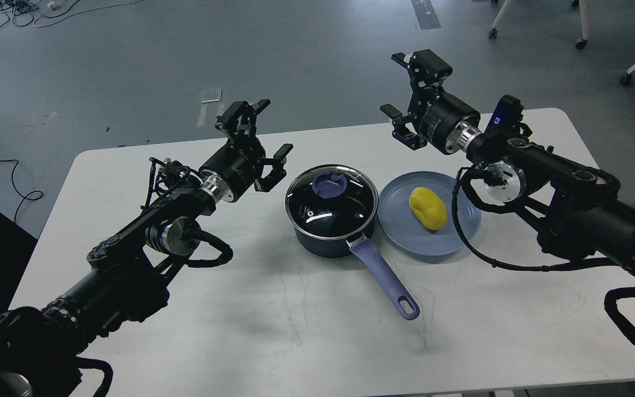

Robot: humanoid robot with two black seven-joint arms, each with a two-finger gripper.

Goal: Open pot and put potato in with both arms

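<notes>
The lidded pot [332, 212] is set mid-desk [240, 331], the potato [428, 208] on the blue plate [400, 231] beside it. The left tool [267, 129] and right tool [394, 82] are held wide, empty, above the desk.

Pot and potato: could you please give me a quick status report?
Left gripper and right gripper open, empty, raised. Pot lidded; potato on plate beside it. Nothing in the way.
</notes>
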